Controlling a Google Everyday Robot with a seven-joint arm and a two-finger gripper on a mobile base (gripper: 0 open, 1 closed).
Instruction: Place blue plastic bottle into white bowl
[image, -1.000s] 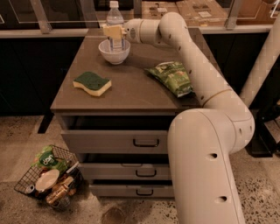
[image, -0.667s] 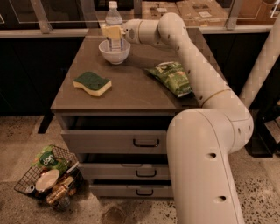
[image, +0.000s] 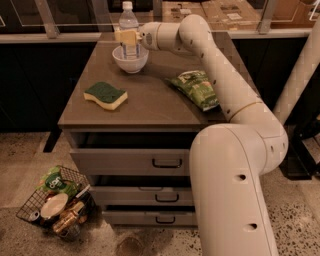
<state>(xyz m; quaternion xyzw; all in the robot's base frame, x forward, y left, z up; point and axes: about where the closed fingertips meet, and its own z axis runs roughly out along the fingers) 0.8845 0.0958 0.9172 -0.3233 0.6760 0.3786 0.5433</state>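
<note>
Little is changing over the last second, but the claw (image: 128, 36) is now releasing the blue plastic bottle (image: 128, 17), which is standing upright with its base inside the white bowl (image: 131, 64) at eleven o'clock on the surface (image: 150, 102). Only full release appears outstanding.
</note>
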